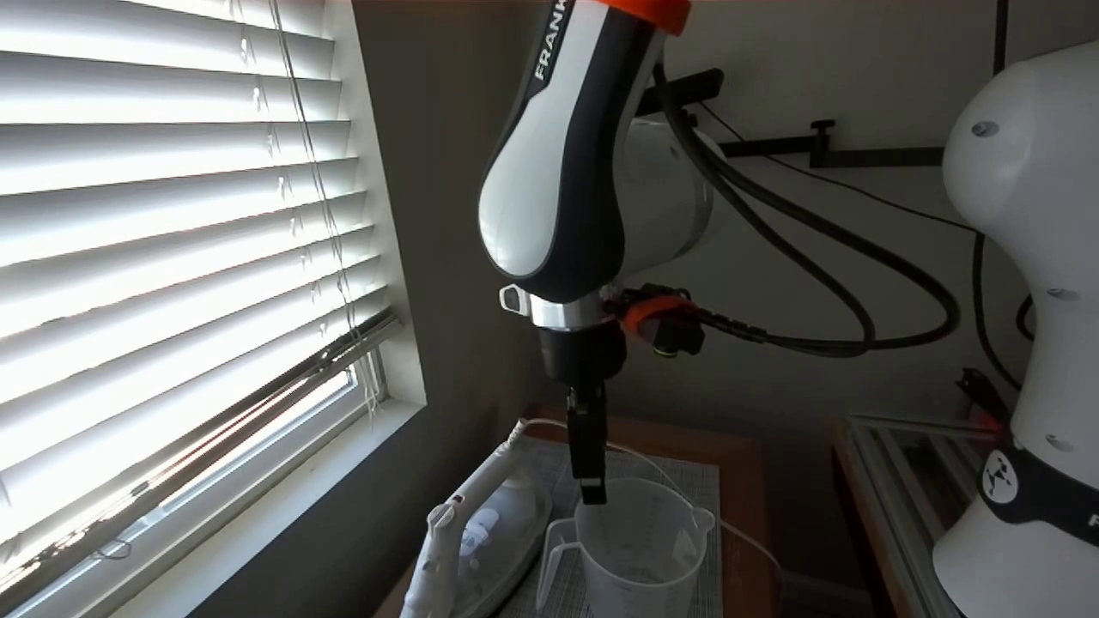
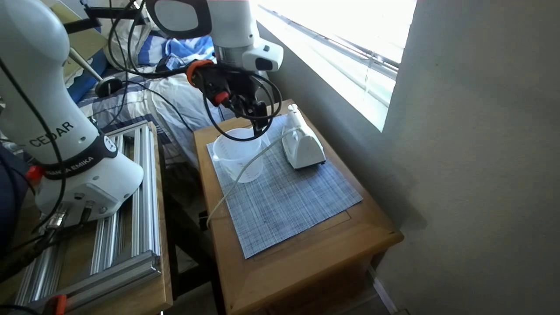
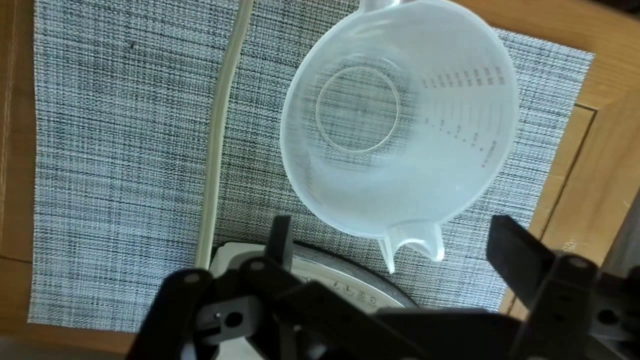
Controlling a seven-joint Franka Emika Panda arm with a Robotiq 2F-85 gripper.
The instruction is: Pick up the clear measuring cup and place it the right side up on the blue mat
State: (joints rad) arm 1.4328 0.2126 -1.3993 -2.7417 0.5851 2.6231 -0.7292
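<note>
The clear measuring cup [image 1: 644, 558] stands upright on the blue mat [image 2: 288, 210], its wide rim facing up. It also shows in an exterior view [image 2: 236, 153] and in the wrist view [image 3: 410, 185], where its handle points toward my gripper. The mat fills much of the wrist view [image 3: 125, 165]. My gripper [image 3: 391, 225] is open and empty. Its fingers lie on either side of the handle in the wrist view, apart from it. In an exterior view my gripper [image 1: 592, 493] points down, with its tip near the cup's rim on the handle side. The exact height gap is unclear.
A white iron [image 2: 302, 144] stands on the mat beside the cup, partly under my gripper in the wrist view [image 3: 345, 280]. Its cord [image 2: 245, 170] runs past the cup. The wooden table [image 2: 315, 262] borders the mat. A wall and window [image 1: 215, 257] are close by.
</note>
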